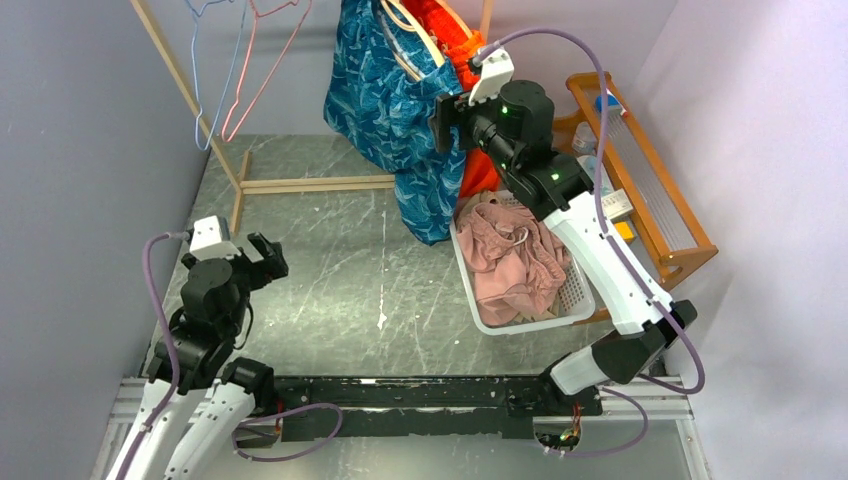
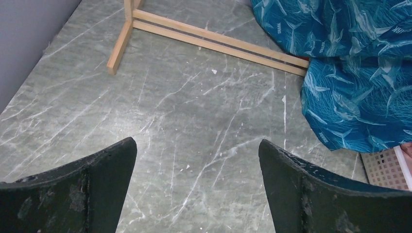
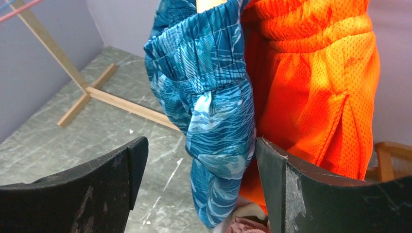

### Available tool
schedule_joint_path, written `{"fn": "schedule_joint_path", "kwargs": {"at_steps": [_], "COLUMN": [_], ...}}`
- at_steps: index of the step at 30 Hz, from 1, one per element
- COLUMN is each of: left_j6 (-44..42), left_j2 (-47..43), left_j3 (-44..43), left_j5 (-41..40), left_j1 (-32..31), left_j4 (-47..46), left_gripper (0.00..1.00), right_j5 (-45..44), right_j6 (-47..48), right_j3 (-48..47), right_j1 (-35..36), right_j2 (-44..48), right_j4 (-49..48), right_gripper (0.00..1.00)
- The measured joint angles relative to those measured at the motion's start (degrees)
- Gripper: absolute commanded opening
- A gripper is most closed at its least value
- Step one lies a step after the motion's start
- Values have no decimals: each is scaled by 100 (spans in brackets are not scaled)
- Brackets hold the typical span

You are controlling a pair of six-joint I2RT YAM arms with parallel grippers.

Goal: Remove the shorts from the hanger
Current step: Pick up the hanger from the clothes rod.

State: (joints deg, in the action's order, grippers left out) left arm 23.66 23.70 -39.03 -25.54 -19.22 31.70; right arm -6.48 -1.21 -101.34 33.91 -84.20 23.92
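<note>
The blue shorts with a pale leafy pattern point(image 1: 390, 100) hang from a wooden hanger point(image 1: 412, 38) on the rack at the back. The bright orange shorts point(image 1: 447, 40) hang right behind them. My right gripper point(image 1: 447, 122) is raised at the blue pair's right edge. In the right wrist view it is open point(image 3: 200, 143); a fold of the blue shorts point(image 3: 209, 97) hangs between the jaws, close to the right finger, with the orange shorts point(image 3: 316, 87) behind. The dusty pink shorts point(image 1: 515, 260) lie in a white basket point(image 1: 575, 300). The tan pair is partly hidden. My left gripper point(image 1: 265, 255) is open and empty over the floor point(image 2: 197, 145).
The wooden rack's foot point(image 1: 300, 184) crosses the floor at the back. Two bare wire hangers, blue and pink point(image 1: 235, 70), hang at the back left. A wooden shelf unit point(image 1: 645, 190) stands at the right wall beside the basket. The blue shorts' hem point(image 2: 350, 73) shows in the left wrist view.
</note>
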Motion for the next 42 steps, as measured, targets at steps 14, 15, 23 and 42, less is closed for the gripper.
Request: {"fn": "schedule_joint_path", "kwargs": {"at_steps": [14,15,23,42], "left_j6": [-52,-59,-214,-356], "left_j2": [791,848,962,1023], "left_j3": [33,33,37,136], "left_j5": [50,66,140,109], "left_j1": [0,0,0,28], "left_j4": [-37,-39,-195,-407], "left_gripper": [99,99,99,99], "right_j5": [588,608,929,1123], "right_j6": [396,444,581,149], "right_j3": [-765,-859,-1878,-1058], "right_j1": [-76,-87,-205,-247], "right_j2": [-804,-903,-1624,-1320], "right_j4": [4,4,382,-516], "right_gripper": [65,65,50,0]}}
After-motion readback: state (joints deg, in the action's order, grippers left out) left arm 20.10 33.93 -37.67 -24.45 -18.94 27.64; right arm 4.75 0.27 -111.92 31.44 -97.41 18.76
